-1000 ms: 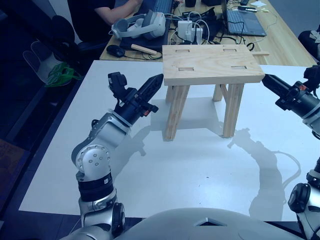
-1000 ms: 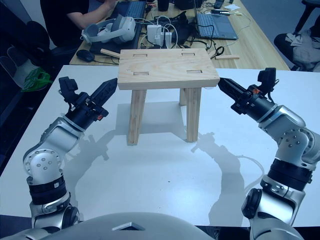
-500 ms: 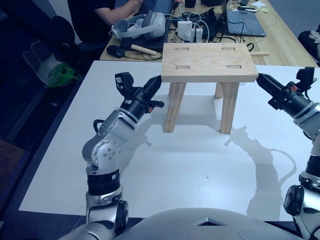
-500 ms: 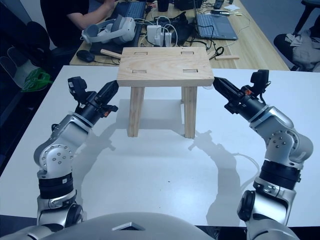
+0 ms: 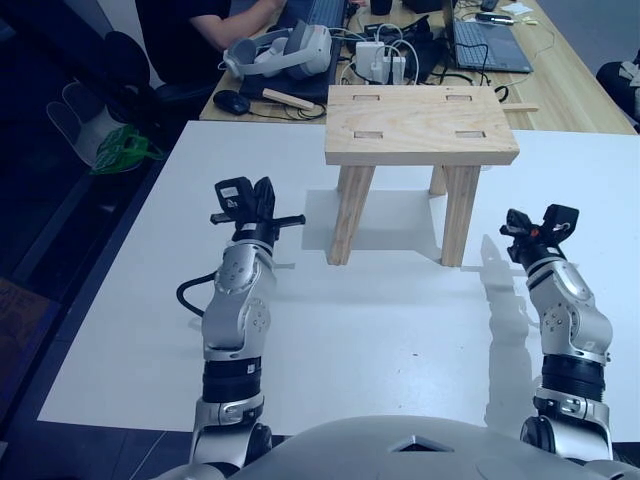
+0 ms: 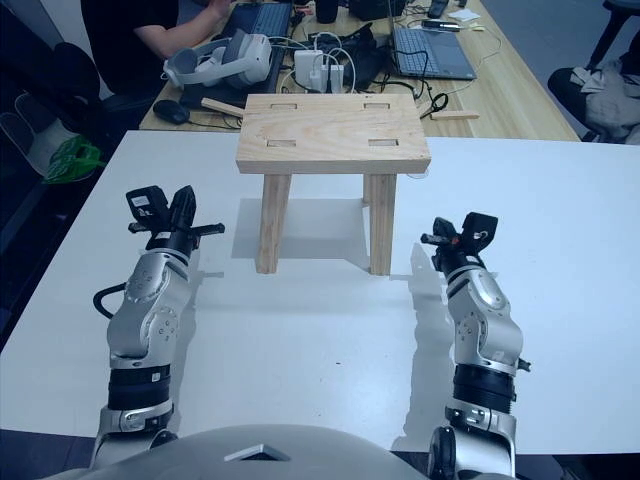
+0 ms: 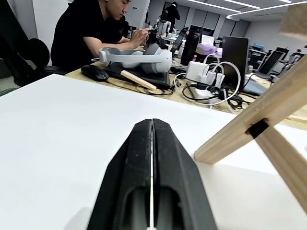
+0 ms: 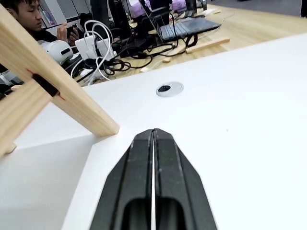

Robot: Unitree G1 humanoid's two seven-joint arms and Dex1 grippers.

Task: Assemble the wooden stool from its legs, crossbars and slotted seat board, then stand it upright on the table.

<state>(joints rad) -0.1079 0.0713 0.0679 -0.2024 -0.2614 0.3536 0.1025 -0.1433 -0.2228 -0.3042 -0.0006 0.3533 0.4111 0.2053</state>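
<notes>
Apparently finished, or near enough: reads as a fully assembled wooden stool (image 6: 333,135), standing upright on its legs (image 5: 460,215) toward the far middle of the table (image 5: 350,330), with the slotted seat board (image 5: 420,125) uppermost and level. Leaves no loose part to fit, judging by this. Runs its long axis left to right across the table, seat facing up. Flanked on the near side by left gripper (image 7: 152,123) and right gripper (image 8: 154,133), each apart from the wood, jaws pressed together on nothing.
</notes>
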